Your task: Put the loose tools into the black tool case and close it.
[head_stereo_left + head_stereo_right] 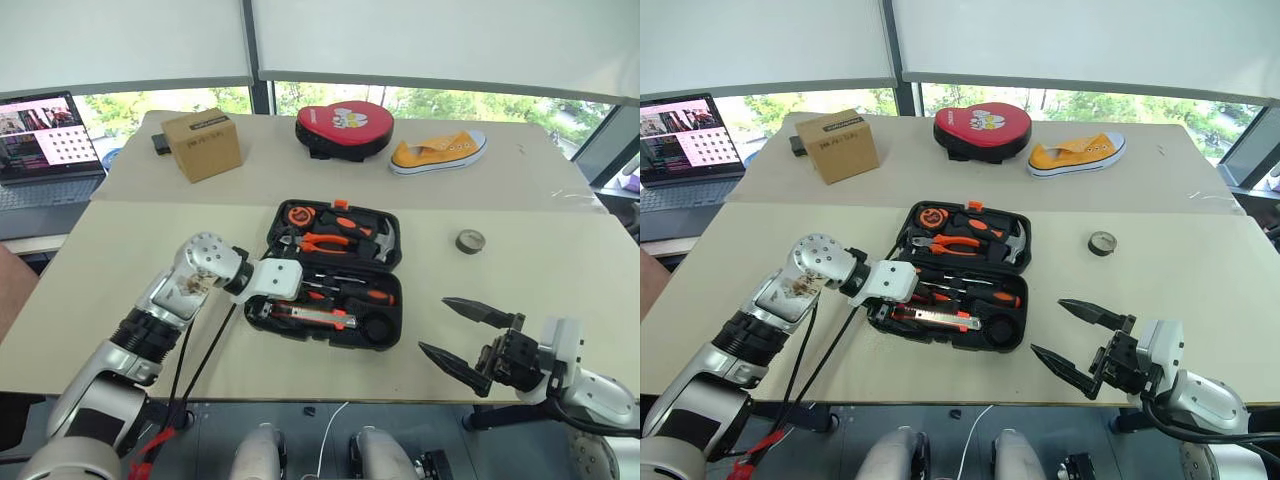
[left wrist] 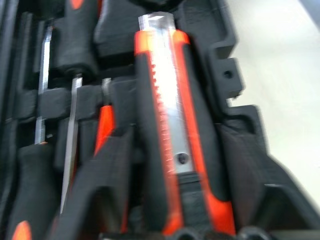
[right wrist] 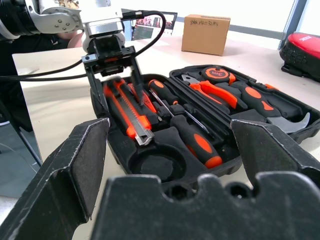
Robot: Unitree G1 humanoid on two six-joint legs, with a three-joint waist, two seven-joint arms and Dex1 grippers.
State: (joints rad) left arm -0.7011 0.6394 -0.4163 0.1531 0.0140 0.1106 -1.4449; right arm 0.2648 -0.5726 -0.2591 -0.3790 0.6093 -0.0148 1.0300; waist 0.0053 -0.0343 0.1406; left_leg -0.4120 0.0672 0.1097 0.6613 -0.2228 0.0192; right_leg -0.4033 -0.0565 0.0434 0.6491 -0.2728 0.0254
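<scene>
Right hand (image 1: 463, 338) is nearest, at the near right edge of the desk (image 1: 120, 260); its 2 black fingers are spread wide with nothing between them, pointing left toward the case. It touches no object.

Black tool case (image 1: 385, 335) lies open at the middle of the desk, lid half on the far side, base half on the near side. In the lid half sit the orange-handled pliers (image 1: 325, 241), the hammer (image 1: 377, 240) and the round tape measure (image 1: 300, 215).

In the base half, 2 long screwdrivers (image 3: 192, 142) with orange-and-black handles lie in their slots. The utility knife (image 2: 172, 125) lies along the near slot of the base. A round recess (image 3: 157, 167) at the near right corner of the base holds nothing.

Left hand (image 3: 116, 75) is at the left end of the base half, directly over the knife. Its fingers are parted and straddle the knife's end; whether they press the knife I cannot tell.

Small grey tape roll (image 1: 471, 241) lies flat on the desk, to the right of the case and well apart from it.

On the far desk: a brown cardboard box (image 1: 202, 144), a red heart-shaped pad (image 1: 344, 128), a yellow shoe (image 1: 438, 151). A laptop (image 1: 45, 135) stands far left.
</scene>
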